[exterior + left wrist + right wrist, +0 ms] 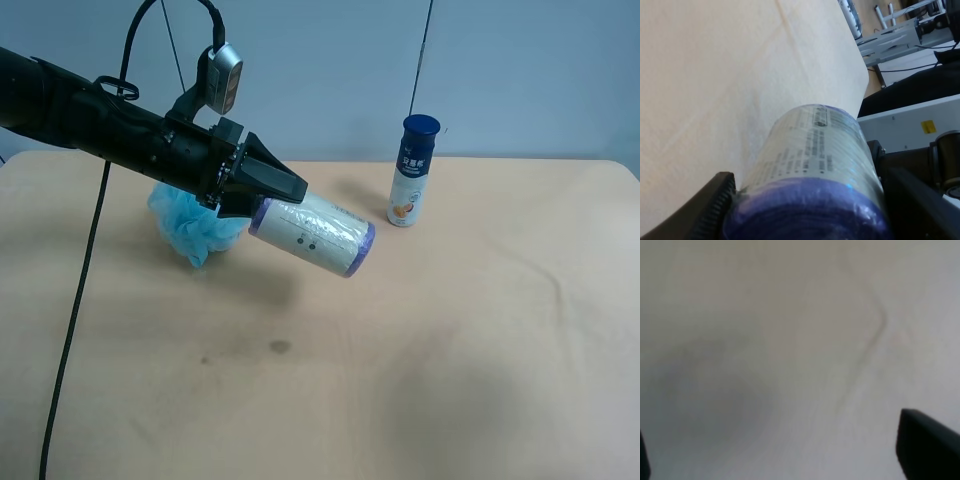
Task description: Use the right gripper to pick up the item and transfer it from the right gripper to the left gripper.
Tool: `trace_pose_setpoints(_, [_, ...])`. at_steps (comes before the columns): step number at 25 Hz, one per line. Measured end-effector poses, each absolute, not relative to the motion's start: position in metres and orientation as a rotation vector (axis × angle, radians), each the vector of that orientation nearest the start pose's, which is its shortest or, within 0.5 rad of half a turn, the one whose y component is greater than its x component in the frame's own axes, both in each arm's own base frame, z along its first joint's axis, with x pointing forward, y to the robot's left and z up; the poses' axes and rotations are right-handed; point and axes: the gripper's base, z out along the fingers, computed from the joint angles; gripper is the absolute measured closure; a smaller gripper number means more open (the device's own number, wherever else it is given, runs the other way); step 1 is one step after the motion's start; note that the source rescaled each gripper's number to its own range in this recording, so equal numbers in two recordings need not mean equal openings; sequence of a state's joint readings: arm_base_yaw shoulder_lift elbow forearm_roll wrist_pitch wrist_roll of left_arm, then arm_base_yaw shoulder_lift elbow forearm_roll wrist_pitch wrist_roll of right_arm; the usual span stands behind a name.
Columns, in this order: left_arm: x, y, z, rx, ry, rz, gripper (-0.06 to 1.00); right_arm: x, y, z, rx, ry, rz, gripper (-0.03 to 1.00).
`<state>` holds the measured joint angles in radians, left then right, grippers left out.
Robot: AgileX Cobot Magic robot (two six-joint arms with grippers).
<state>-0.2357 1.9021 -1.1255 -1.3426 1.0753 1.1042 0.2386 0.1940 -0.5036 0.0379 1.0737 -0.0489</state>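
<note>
The item (312, 235), a cream-white canister with purple-blue foil ends, hangs tilted above the table. The left gripper (272, 200), on the black arm with the grey camera module, is shut on one end of it. In the left wrist view the item (815, 160) fills the space between the left gripper's (812, 212) black fingers (715, 205). The right gripper (785, 455) shows only in the right wrist view. Its fingertips (925, 440) stand wide apart at the frame's edges with nothing between them, over a blurred pale surface. It is out of the exterior high view.
A slim navy-capped bottle (412, 172) stands upright at the back of the tan table (450, 350). A fluffy light-blue bath pouf (190, 228) lies under the left arm. A black cable (75, 300) hangs from that arm at the exterior view's left.
</note>
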Motion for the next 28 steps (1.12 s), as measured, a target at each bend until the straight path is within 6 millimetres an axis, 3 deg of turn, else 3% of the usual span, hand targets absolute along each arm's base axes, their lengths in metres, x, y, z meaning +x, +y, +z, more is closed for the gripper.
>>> trace_pose_setpoints(9, [0.330, -0.159, 0.193, 0.609, 2.377, -1.438, 0.94, -0.006, -0.001, 0.277, -0.012, 2.054, -0.028, 0.07])
trace_pose_setpoints(19, [0.331, -0.159, 0.195, 0.629, 2.395, -1.422, 0.94, -0.006, -0.001, 0.277, 0.000, 2.052, -0.036, 0.07])
trace_pose_setpoints(23, [0.338, -0.157, 0.207, 0.725, 2.458, -1.316, 0.94, -0.006, -0.001, 0.277, 0.000, 2.052, -0.036, 0.07])
trace_pose_setpoints(28, [0.347, -0.146, 0.228, 0.806, 2.582, -1.034, 0.94, -0.006, -0.001, 0.277, 0.001, 2.052, -0.035, 0.07])
